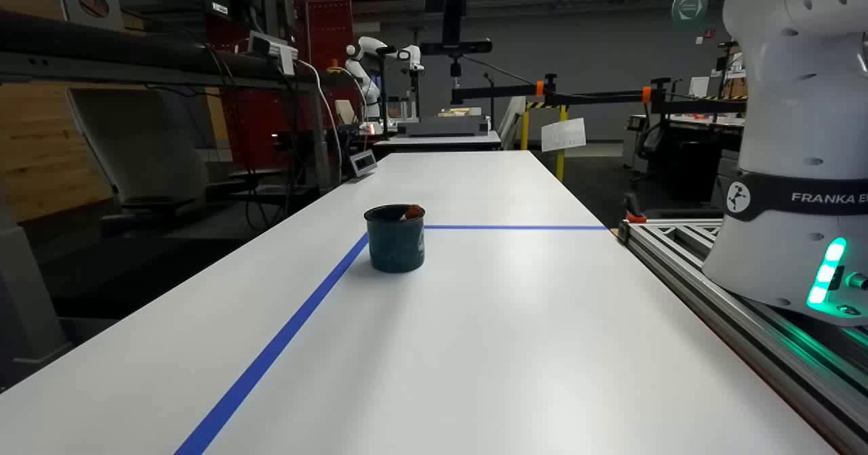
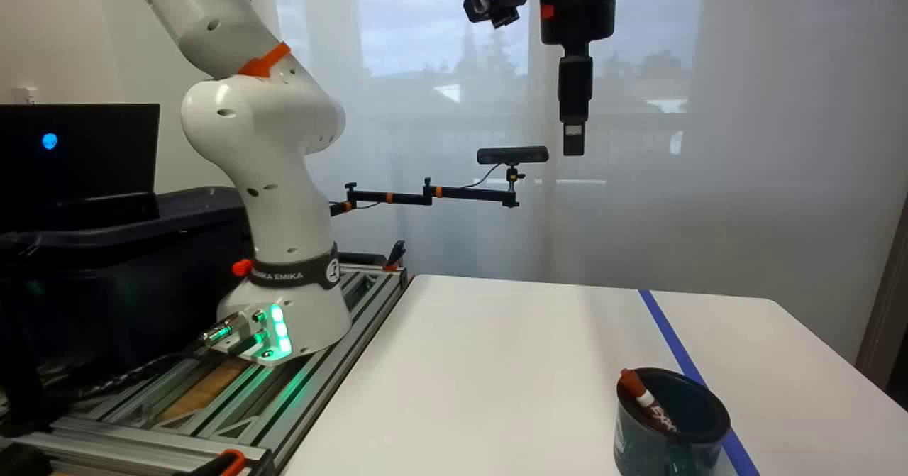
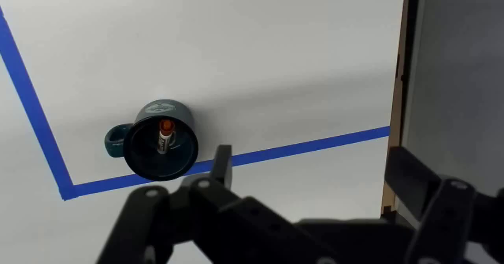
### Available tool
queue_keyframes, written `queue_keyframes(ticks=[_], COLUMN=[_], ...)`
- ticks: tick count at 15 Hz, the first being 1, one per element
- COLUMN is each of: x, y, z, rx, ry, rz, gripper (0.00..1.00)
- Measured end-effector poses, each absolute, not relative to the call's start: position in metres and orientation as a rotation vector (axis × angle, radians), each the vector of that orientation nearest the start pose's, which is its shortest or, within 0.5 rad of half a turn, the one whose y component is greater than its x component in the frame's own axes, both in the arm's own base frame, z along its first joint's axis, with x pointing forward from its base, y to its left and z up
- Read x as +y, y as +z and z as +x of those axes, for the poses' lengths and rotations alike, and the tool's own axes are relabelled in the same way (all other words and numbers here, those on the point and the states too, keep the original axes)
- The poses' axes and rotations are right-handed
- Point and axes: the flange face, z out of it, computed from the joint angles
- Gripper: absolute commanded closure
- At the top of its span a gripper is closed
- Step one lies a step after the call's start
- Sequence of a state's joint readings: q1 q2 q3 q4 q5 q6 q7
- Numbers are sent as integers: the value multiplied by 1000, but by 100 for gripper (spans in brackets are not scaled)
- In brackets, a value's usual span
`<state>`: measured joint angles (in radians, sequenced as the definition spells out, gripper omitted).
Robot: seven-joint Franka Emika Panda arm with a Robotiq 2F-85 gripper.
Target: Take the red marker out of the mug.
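Observation:
The mug is a short dark teal cup standing upright on the white table in both exterior views [image 1: 395,245] [image 2: 699,451]. It also shows in the wrist view [image 3: 179,112], with its handle to the left. The red marker [image 2: 647,399] leans inside the mug with its red-orange end at the rim; it also shows in an exterior view [image 1: 412,212] and the wrist view [image 3: 165,136]. Its lower end is inside the mug. My gripper [image 3: 311,157] is open and empty, fingers wide apart. In an exterior view the gripper [image 2: 574,142] points down, high above the table.
Blue tape lines [image 1: 291,329] run along and across the table [image 1: 515,346], close by the mug. The robot base [image 2: 291,313] stands on a metal rail frame at the table's side. A camera on a jointed black arm [image 2: 512,155] stands beyond the table.

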<state>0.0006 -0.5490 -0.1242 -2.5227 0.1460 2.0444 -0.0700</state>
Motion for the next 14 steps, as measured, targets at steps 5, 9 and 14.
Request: queue_keyframes(ticks=[5, 9, 14], x=[-42, -45, -75], y=[470, 464, 432], z=[385, 387, 406], rx=[148, 162, 240], ry=[-122, -91, 69], rz=[-2945, -2941, -2837], gripper=[0, 0, 0])
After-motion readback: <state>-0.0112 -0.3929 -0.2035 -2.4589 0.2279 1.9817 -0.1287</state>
